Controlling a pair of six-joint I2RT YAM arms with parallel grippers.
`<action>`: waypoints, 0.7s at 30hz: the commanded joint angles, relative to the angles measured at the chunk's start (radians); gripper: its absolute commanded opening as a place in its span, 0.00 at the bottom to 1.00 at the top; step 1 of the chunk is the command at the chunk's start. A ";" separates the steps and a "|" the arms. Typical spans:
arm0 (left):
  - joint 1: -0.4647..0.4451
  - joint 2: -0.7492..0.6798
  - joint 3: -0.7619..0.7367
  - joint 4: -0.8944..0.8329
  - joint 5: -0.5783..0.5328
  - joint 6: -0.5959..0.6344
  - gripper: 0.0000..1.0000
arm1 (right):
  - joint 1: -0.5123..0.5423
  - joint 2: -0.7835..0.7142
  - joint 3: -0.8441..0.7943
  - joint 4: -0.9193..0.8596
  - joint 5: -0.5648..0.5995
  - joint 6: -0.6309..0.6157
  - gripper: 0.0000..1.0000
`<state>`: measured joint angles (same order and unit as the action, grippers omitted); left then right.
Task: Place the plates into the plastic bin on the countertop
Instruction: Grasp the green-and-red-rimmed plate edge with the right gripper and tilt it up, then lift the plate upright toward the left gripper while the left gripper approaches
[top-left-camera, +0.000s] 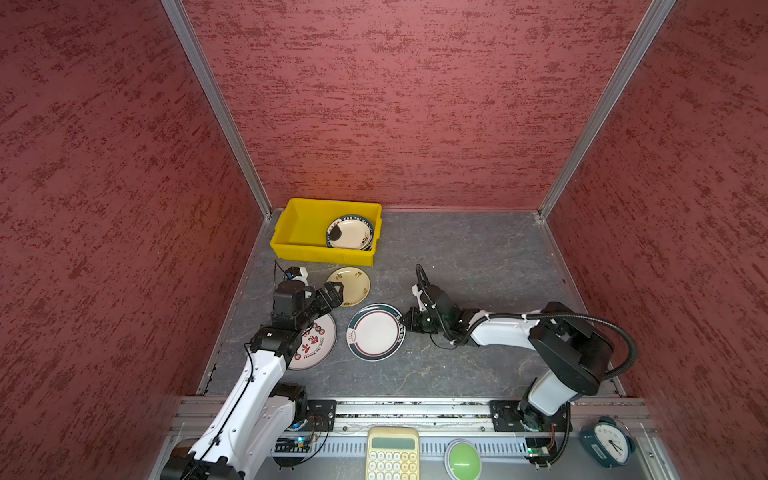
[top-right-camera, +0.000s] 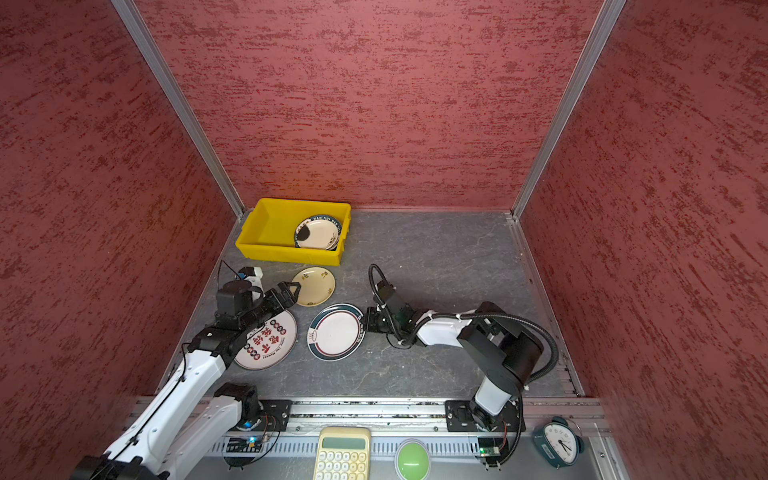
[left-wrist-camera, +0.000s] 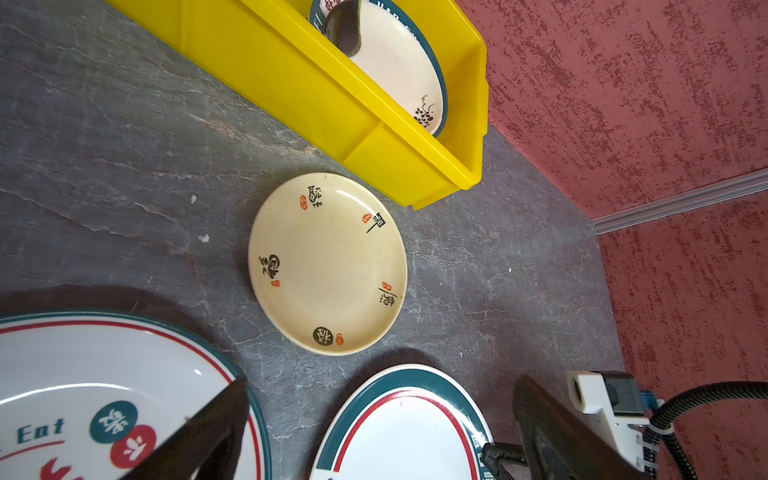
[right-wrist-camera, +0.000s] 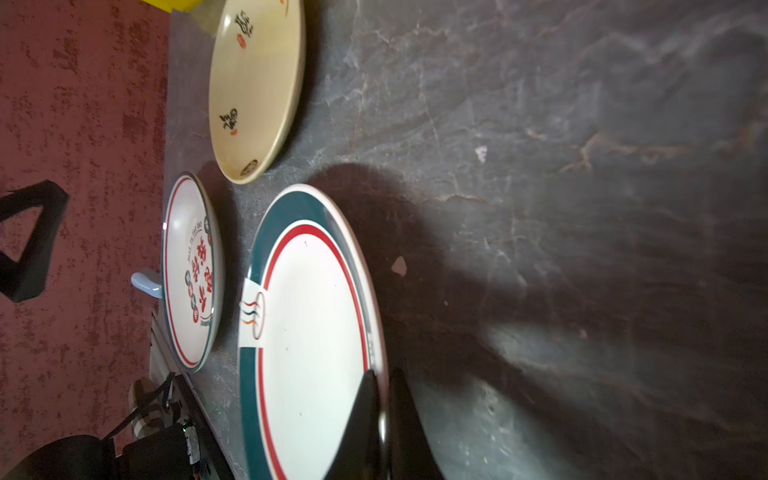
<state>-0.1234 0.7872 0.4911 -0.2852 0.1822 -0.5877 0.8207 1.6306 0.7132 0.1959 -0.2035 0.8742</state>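
Spanning the cell floor, the countertop (top-left-camera: 457, 257) carries three loose plates; it is a hard surface if anything drops.

Far left corner: the plastic bin (top-left-camera: 324, 254), with stacked plates (top-left-camera: 351, 232) filling its right half. Risk: an incoming plate lands on that stack's edge, or clips the near wall and tips out.

Mid-counter, lying flat: the green-rimmed plate (top-left-camera: 376, 332), second widest of the loose ones. The right gripper (right-wrist-camera: 382, 376) is pinching its rim, a finger on each face, at one edge point only. Likely failure on lifting: the plate's weight hangs far from the grip, so it droops, swivels or slides free. Its far edge lies just beside the red-lettered plate (top-left-camera: 318, 345) and could drag against it.

The cream plate (top-left-camera: 351, 284) lies between that grip and the bin, under any low carry.

The left gripper (top-left-camera: 332, 293), jaws spread wide and empty, hovers at the cream plate's edge. The arms could cross paths there.
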 joint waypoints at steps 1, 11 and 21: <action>0.005 -0.002 -0.008 0.024 0.029 -0.012 0.99 | -0.030 -0.072 -0.018 -0.080 0.065 -0.004 0.03; -0.060 0.045 -0.023 0.124 0.084 -0.091 0.99 | -0.108 -0.376 -0.028 -0.213 0.199 0.022 0.00; -0.223 0.163 0.042 0.233 0.008 -0.115 0.99 | -0.173 -0.526 -0.038 -0.251 0.210 0.024 0.00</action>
<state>-0.3153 0.9302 0.4938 -0.1356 0.2115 -0.6884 0.6590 1.1290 0.6849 -0.0559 -0.0177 0.8860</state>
